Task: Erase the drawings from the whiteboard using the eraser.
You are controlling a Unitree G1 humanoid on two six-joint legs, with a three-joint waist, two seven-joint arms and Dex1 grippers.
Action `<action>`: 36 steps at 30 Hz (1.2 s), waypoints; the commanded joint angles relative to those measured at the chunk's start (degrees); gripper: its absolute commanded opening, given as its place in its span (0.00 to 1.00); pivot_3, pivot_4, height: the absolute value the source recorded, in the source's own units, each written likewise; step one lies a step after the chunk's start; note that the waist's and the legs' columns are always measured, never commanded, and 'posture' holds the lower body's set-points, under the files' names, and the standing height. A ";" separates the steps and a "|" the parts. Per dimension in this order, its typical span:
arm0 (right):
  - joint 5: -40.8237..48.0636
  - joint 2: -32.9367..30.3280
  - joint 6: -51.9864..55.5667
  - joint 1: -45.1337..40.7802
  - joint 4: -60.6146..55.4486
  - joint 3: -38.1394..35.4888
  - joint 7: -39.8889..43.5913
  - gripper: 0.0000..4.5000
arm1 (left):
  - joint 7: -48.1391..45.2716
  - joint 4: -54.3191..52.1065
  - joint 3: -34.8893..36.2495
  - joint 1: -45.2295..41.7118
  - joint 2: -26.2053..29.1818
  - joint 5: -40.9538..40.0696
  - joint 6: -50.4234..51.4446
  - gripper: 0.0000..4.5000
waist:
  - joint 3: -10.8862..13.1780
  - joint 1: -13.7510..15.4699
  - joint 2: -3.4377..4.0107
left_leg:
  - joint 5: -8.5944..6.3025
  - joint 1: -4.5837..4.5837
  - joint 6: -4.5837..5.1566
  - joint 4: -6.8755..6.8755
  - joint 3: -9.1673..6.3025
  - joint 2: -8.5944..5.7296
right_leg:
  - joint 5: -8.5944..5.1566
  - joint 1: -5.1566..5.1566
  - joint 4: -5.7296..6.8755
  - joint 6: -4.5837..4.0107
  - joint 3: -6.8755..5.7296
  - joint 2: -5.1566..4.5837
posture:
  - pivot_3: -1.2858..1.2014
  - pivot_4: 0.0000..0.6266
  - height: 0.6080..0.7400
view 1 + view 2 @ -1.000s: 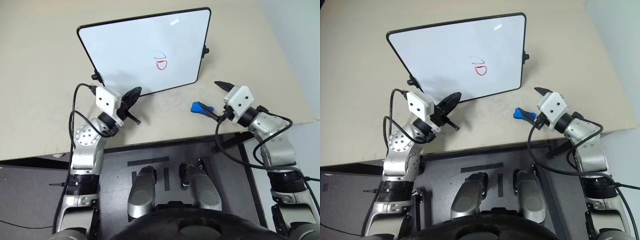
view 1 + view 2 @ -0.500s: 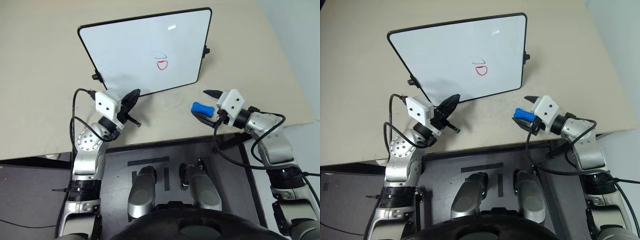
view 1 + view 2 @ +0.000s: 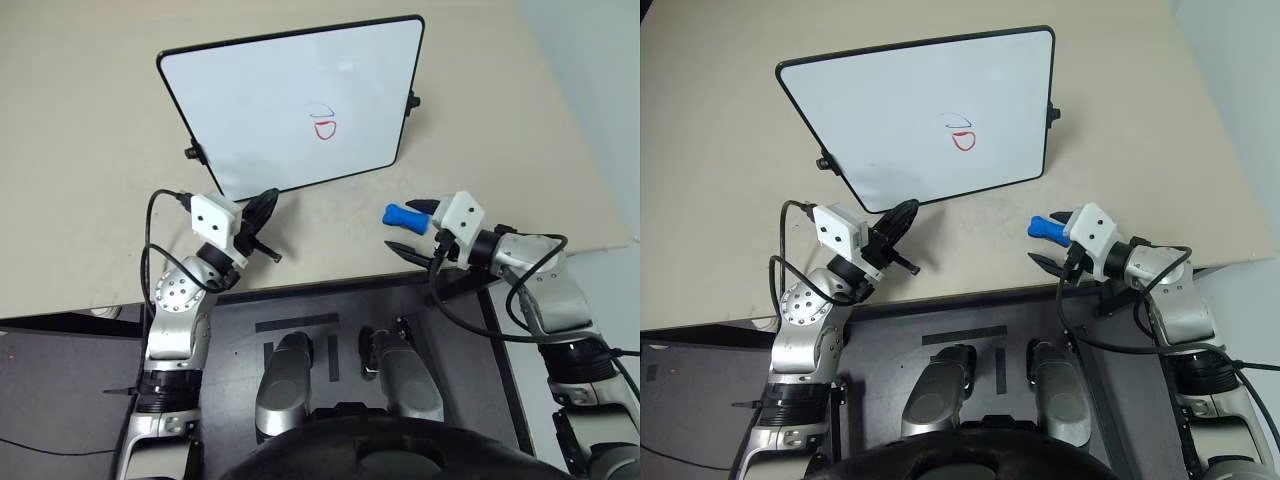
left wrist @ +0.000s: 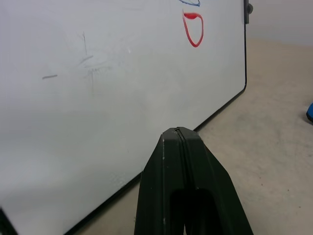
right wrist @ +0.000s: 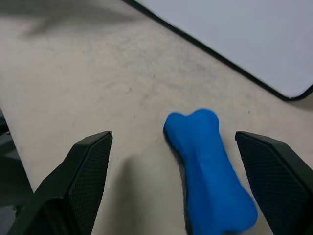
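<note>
Nearest the robot, the right pincer [image 3: 413,225] has dropped and swung in toward the table [image 3: 80,150] over the last second, so that its two black fingers, spread wide, now sit on either side of the eraser [image 3: 404,216]; a second ago it stood higher with the blue piece off to one side of it. In the right wrist view the eraser [image 5: 208,166] lies flat on the table between the fingers [image 5: 80,176], nearer one of them and touching neither as far as can be seen, so nothing is held yet. That reads as the approach being about finished: the next step is probably to close on the bone shape across its narrow waist. On the other side, the left pincer [image 3: 262,212] is pressed together and empty, hovering just short of the near edge of the whiteboard [image 3: 250,110], having barely shifted. Farther back, the whiteboard stands propped on the table with its frame well apart from the eraser, and the drawings [image 3: 323,124], a red loop under a thin blue arc, are untouched, so the wiping itself has not begun.
</note>
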 commanded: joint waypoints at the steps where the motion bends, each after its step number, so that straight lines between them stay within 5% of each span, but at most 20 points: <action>1: -0.24 -0.75 -0.41 0.05 -2.02 -0.09 -0.01 0.94 | 0.33 -2.55 -0.21 -0.42 -0.33 -0.21 -0.80 0.00 | 0.00 -0.01 0.00 | 0.00 0.00 0.00 0.00 0.00 0.00 | 0.00 0.00 0.00 0.01 0.00 0.00 | 0.52 0.24 1.00; 36: -3.09 -1.20 -1.58 0.67 -0.49 2.22 -0.92 0.94 | -0.04 -1.62 -0.51 -1.34 -0.60 -0.17 -0.97 0.00 | 0.00 -0.01 0.00 | 0.01 0.02 0.00 0.02 0.01 0.00 | -0.09 0.02 0.00 0.16 0.00 0.00 | 0.52 0.24 1.00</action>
